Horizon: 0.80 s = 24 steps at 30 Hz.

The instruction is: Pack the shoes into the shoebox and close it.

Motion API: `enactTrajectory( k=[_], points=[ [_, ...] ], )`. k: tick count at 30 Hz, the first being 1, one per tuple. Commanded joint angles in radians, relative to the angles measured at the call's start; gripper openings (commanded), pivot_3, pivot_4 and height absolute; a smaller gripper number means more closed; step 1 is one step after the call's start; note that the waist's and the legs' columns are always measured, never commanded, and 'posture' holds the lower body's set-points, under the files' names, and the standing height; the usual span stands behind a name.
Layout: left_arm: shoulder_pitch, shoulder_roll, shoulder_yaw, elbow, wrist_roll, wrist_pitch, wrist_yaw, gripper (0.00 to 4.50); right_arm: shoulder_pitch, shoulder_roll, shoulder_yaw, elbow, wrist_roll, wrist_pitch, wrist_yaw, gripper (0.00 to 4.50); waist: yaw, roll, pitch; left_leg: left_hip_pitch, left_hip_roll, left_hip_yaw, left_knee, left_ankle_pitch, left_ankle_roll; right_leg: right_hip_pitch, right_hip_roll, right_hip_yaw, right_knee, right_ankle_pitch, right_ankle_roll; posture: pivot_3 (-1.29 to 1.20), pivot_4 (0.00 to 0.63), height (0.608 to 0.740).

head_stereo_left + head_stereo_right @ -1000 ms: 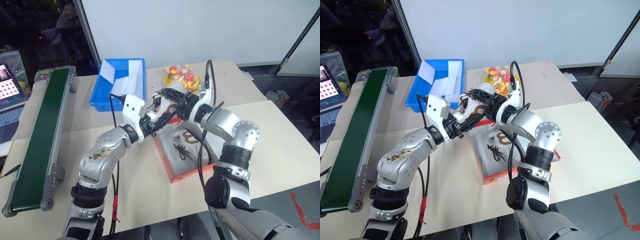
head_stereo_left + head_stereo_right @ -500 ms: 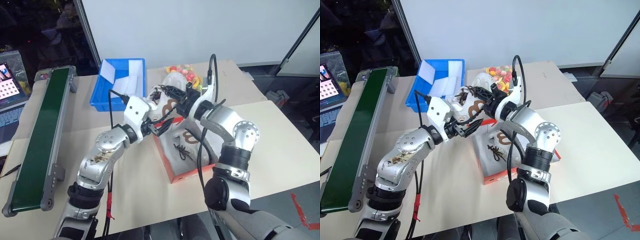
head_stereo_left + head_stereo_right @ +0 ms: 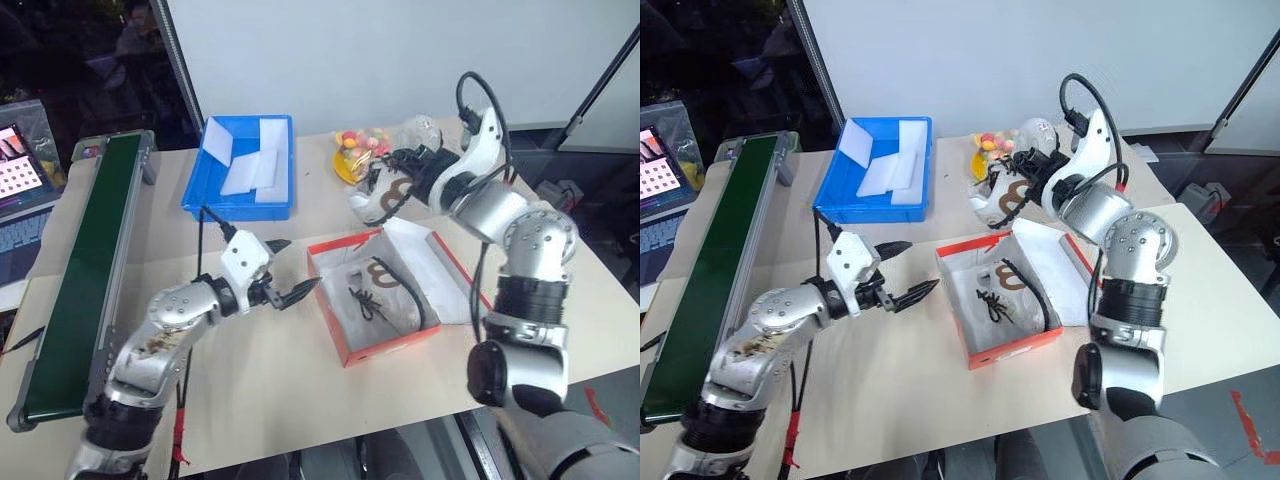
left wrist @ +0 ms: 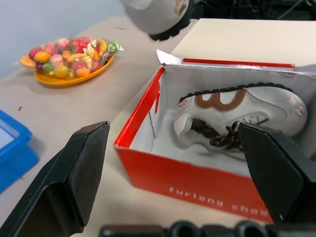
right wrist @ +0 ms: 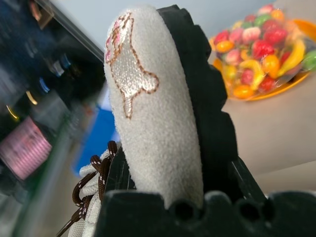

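Gripping one shoe [image 3: 383, 190] in the air, the right fingers [image 3: 412, 167] hover beyond the open shoebox [image 3: 385, 292]; the left fingers [image 3: 287, 272] stand wide beside it, another shoe [image 4: 242, 111] inside.

My left gripper [image 3: 288, 272] hangs just left of the shoebox [image 3: 345, 342], where one shoe [image 3: 385, 290] lies, while my right gripper [image 3: 392, 172] holds the other shoe [image 3: 378, 197] aloft behind it.

Beige table [image 3: 250, 400] with open red shoebox [image 3: 375, 345], blue tray [image 3: 240, 195], fruit plate [image 3: 352, 165], green conveyor [image 3: 75, 270].
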Motion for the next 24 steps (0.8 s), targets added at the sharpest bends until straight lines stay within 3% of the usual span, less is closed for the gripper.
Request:
enactTrajectory(
  k=[1,8,18,24],
  points=[
    [0.017,0.066,0.02,-0.004,-0.017,-0.067,-0.114,4.44,-0.04,-0.068,0.066,-0.051,0.043,0.234,0.088,0.81,0.005,0.0,0.0,0.0,0.0,0.0,0.0,0.0,0.0,0.001,0.0,0.0,-0.004,0.0,0.0,0.0,0.15,0.724],
    [-0.003,0.058,-0.018,0.016,-0.002,-0.107,-0.157,4.44,-0.038,-0.109,0.15,-0.059,0.029,0.474,0.207,0.81,0.019,0.0,0.0,-0.002,0.0,-0.001,0.001,-0.002,0.003,0.002,-0.001,-0.002,-0.006,0.0,0.0,0.0,0.15,0.724],
    [-0.028,0.016,-0.036,0.009,0.012,-0.09,-0.122,4.44,0.068,-0.122,0.339,-0.084,-0.099,0.461,0.352,0.81,0.015,0.0,0.0,-0.003,-0.001,-0.001,0.001,-0.002,0.004,0.001,-0.003,-0.003,-0.008,0.001,0.001,0.0,0.15,0.724],
    [-0.017,0.008,-0.035,-0.008,0.011,-0.079,-0.098,4.44,0.078,-0.053,0.414,0.084,-0.237,0.346,0.413,0.81,0.012,0.0,0.0,-0.002,-0.001,-0.001,0.001,-0.002,0.004,0.002,-0.002,-0.003,-0.007,0.001,0.001,0.0,0.15,0.724]
  ],
)
